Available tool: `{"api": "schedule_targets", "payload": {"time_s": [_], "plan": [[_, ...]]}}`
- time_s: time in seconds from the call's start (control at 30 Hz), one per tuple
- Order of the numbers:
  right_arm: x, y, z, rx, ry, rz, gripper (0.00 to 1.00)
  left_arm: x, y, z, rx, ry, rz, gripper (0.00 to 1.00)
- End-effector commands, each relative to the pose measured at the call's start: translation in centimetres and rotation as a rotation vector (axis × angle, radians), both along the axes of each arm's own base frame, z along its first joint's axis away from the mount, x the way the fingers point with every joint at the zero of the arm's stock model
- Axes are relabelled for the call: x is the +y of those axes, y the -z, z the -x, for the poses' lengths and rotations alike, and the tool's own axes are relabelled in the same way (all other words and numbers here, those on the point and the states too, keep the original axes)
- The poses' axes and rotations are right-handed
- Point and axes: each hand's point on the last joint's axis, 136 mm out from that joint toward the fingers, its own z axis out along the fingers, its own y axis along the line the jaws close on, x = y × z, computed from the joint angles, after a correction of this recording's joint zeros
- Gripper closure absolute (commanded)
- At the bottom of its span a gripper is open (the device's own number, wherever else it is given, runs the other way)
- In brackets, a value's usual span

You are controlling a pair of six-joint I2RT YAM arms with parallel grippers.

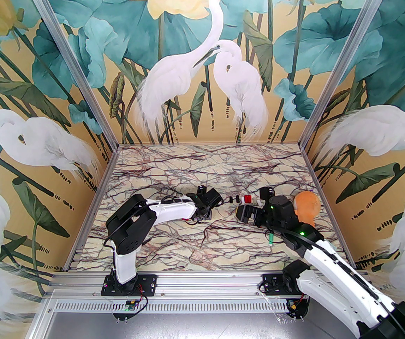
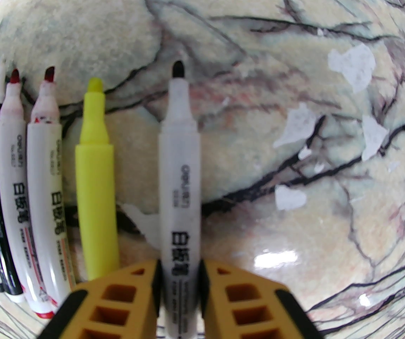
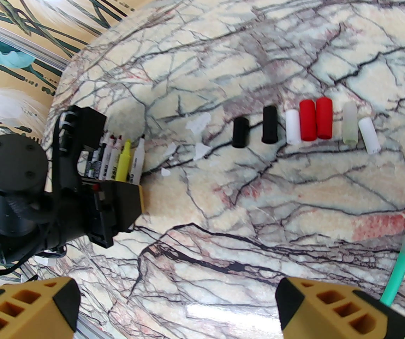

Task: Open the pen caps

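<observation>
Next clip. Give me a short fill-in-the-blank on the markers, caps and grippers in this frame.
1. The white marker between the fingers of the left gripper has a bare ___ tip.
2. The highlighter lying beside that marker is ___.
3. Among the pen caps lined up on the table, ___ are red.
4. The right gripper stands ___, with nothing between its fingers.

Missing words: black; yellow; two; open.
</observation>
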Motion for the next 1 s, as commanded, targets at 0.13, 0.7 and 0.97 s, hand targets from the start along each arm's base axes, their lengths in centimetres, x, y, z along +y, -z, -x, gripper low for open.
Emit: {"api": "schedule_targets", "payload": {"time_s": [0.13,0.7,0.97], "plan": [[-1.4,-0.5,-0.5,-0.047,0.053,0.061,0.0,-0.1,-2.5,-0.8,-0.033,0.006,0.011,0.65],[-8.2,3.4,-0.8,0.195,0.307,0.266,0.25,-5.3,-15.1,5.8,-0.169,0.44,0.639,0.0],[-12.1,6.6,-0.9,0.332,0.42,0.347,0.47,-6.6,-17.2,10.3,-0.166,0.674,0.851,0.01]]}}
